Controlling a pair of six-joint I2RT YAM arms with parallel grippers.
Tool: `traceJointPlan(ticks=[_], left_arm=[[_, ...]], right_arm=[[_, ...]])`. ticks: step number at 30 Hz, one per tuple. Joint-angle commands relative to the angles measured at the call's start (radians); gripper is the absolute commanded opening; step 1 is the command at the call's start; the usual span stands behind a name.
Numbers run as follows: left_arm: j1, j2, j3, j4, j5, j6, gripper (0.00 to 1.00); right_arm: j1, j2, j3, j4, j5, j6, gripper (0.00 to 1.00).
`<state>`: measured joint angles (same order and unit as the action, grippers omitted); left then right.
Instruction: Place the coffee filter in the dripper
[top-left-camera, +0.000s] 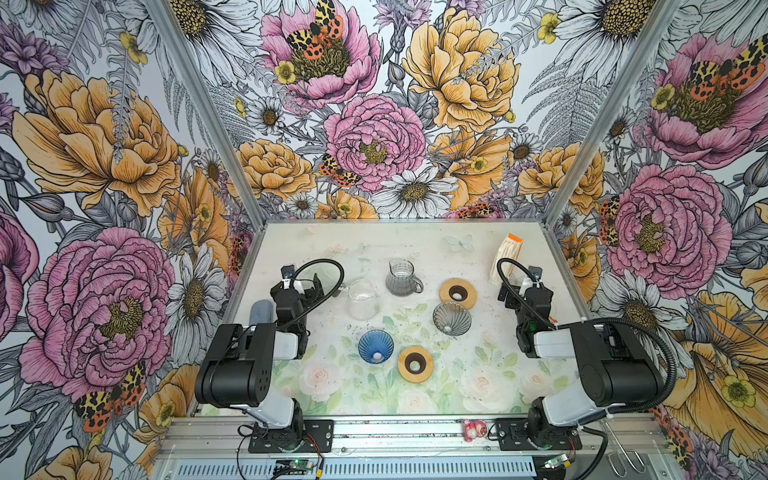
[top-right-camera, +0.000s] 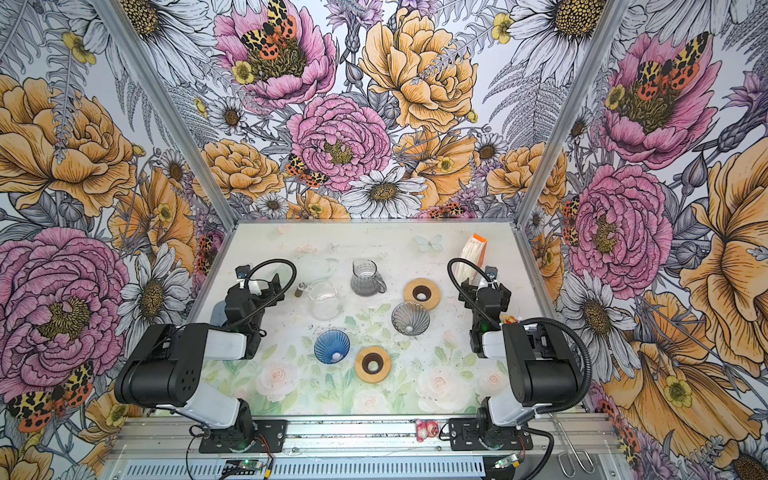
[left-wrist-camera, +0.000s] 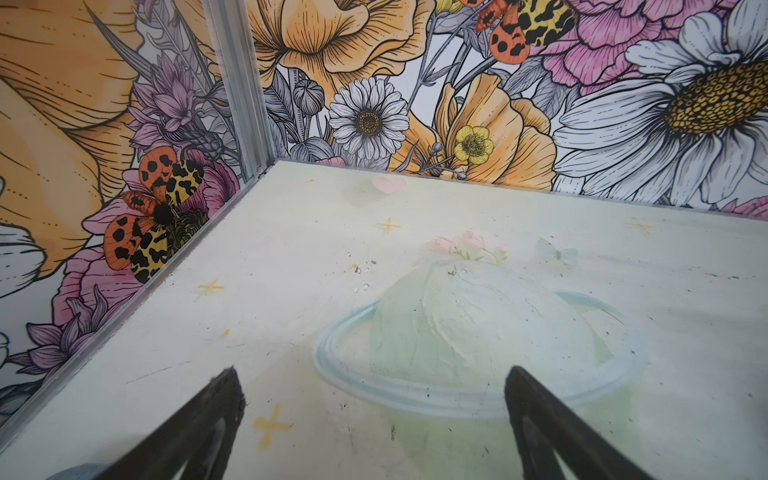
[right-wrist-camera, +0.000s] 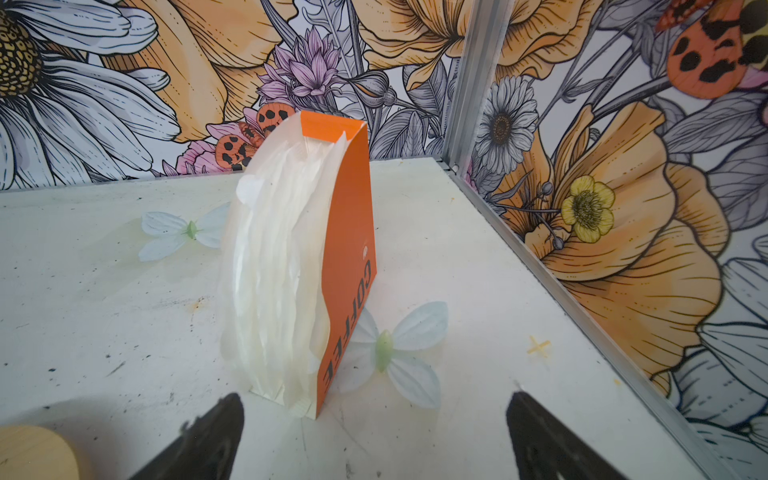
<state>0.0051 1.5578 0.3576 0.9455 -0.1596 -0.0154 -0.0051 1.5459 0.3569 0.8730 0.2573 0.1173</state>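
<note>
Right wrist view: the right gripper (right-wrist-camera: 374, 399) is spread wide and empty, with the filters (right-wrist-camera: 274, 266) upright just ahead, at the table's one o'clock. The left gripper (left-wrist-camera: 372, 374) is wide too. Pickup has not begun; the next move is pinching a single sheet for the grey dripper (top-left-camera: 451, 318) at centre.

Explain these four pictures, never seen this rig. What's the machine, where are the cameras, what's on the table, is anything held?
Two small robot arms, the left arm and the right arm, stand at the near edge of a table inside a flower-papered booth. Two pictures look down from overhead and show nearly the same view. The other two come from a camera on each wrist, looking out past the fingers.

On the table are a blue dripper, a grey dripper, two wooden rings, a clear glass carafe, a grey glass pitcher and a standing pack of paper coffee filters in an orange sleeve.

The left gripper and the right gripper are both open and hold nothing. The right one faces that pack.
</note>
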Motion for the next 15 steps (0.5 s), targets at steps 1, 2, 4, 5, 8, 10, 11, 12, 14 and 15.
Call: traceJointPlan(ticks=[1, 2, 4, 5, 8, 10, 11, 12, 14, 15], left_arm=[[-0.001, -0.007, 0.014, 0.003, 0.011, 0.008, 0.99], [-0.001, -0.007, 0.014, 0.003, 0.011, 0.008, 0.99], [0.0, -0.007, 0.014, 0.003, 0.01, 0.009, 0.99], [-0.001, -0.007, 0.014, 0.003, 0.011, 0.008, 0.99], [-0.007, -0.01, 0.007, 0.017, 0.015, 0.018, 0.99], [-0.02, -0.03, 0.0, 0.019, 0.011, 0.036, 0.99], [-0.022, -0.051, 0.005, -0.011, 0.009, 0.036, 0.99], [-0.023, -0.084, 0.016, -0.063, 0.012, 0.037, 0.99], [-0.024, -0.152, 0.038, -0.162, 0.018, 0.041, 0.99], [-0.024, -0.19, 0.05, -0.209, 0.027, 0.043, 0.99]], right_arm=[[0.007, -0.012, 0.017, 0.027, 0.002, -0.005, 0.99], [0.007, -0.013, 0.016, 0.027, 0.002, -0.004, 0.99], [0.007, -0.013, 0.016, 0.028, 0.002, -0.004, 1.0], [0.007, -0.013, 0.015, 0.03, 0.002, -0.004, 1.0], [0.007, -0.016, 0.011, 0.034, 0.006, -0.002, 0.99], [0.007, -0.033, 0.011, 0.019, 0.014, 0.0, 0.99], [0.008, -0.053, 0.011, 0.001, 0.01, 0.0, 0.99], [0.008, -0.075, 0.01, -0.011, 0.006, -0.005, 0.99], [0.008, -0.122, 0.012, -0.059, 0.007, -0.005, 0.99], [0.008, -0.15, 0.013, -0.084, 0.011, -0.006, 0.99]])
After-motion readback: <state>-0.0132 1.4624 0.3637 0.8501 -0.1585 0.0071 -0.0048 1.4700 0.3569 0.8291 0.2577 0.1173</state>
